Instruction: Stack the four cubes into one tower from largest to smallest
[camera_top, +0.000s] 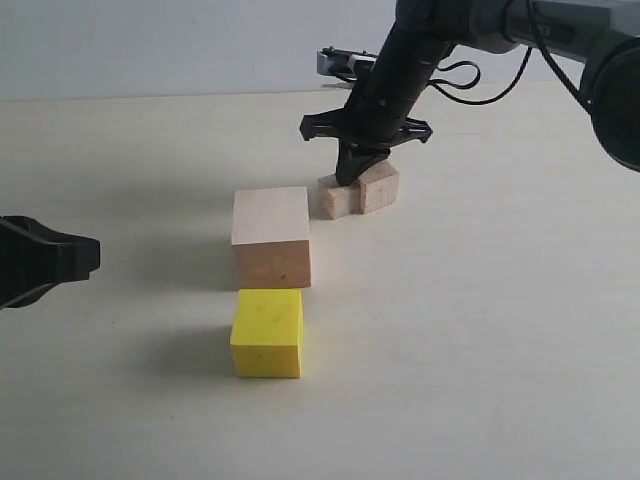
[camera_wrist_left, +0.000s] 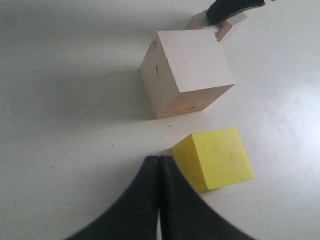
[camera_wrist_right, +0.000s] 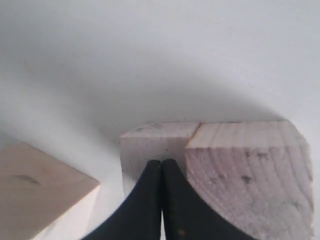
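Wooden small cubes (camera_top: 378, 190) touching | right tool (camera_top: 350, 178) clenched over them | left tool (camera_wrist_left: 159, 160) clenched, empty

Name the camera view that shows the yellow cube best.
The exterior view: the yellow cube sits whole, nothing before it. The left wrist view shows it closer, one corner behind the left pincer. The right wrist view misses it.

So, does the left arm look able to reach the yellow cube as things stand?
Probably yes: nothing stands between the left gripper, jaws shut, and the yellow cube; the large wood cube lies beyond it. It must open first.
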